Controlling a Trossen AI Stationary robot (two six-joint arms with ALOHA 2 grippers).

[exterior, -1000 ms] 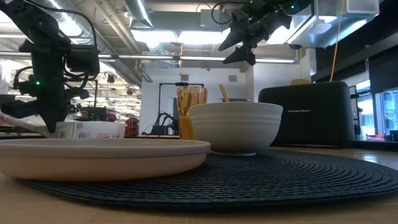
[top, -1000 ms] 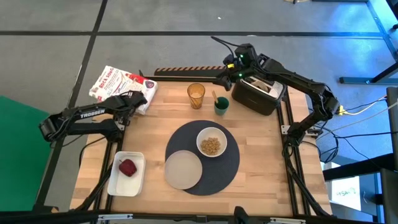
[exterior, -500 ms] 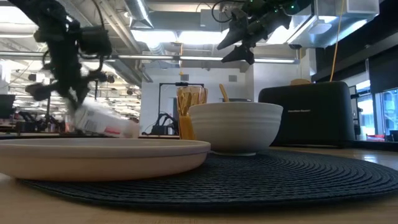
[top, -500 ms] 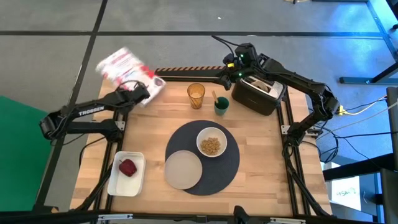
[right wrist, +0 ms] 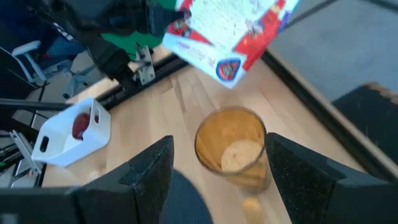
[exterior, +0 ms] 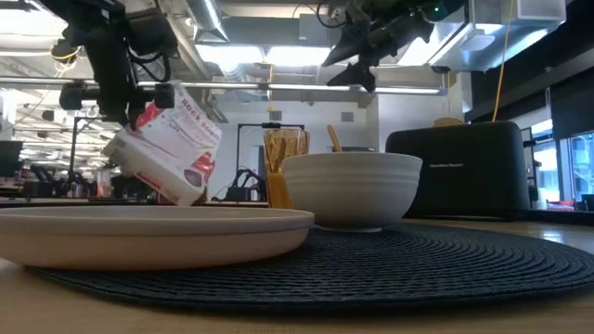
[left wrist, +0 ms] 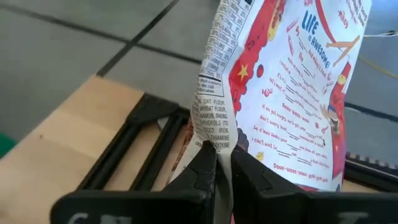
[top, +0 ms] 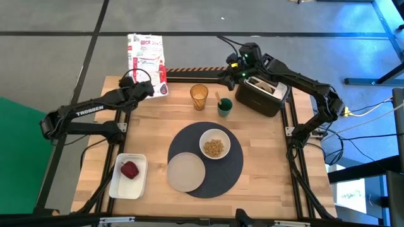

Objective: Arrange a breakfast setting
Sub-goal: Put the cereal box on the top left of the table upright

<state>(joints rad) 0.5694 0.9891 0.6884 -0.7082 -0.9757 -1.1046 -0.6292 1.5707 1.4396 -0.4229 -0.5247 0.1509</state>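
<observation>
From where I am standing, the left end effector (left wrist: pixel 217 163) is pinching the edge of a red-and-white printed cereal bag (top: pixel 146 55), fingers nearly closed on the thin film, and carrying it in the air over the far corner of the wooden tabletop (top: pixel 158 120), well away from the round dark grey woven mat (top: pixel 237 167). The bag is looking light and floppy, sagging below the grip; I would judge the film slippery, so a hold at a folded seam seems safest.

On the mat, a small white bowl (top: pixel 215 144) with cereal is sitting beside a flat white round plate (top: pixel 185 172). The amber see-through tumbler (top: pixel 199 96) is standing just beyond the mat. The right end effector (right wrist: pixel 214 171) is hovering by the toaster, spread wide and holding nothing.
</observation>
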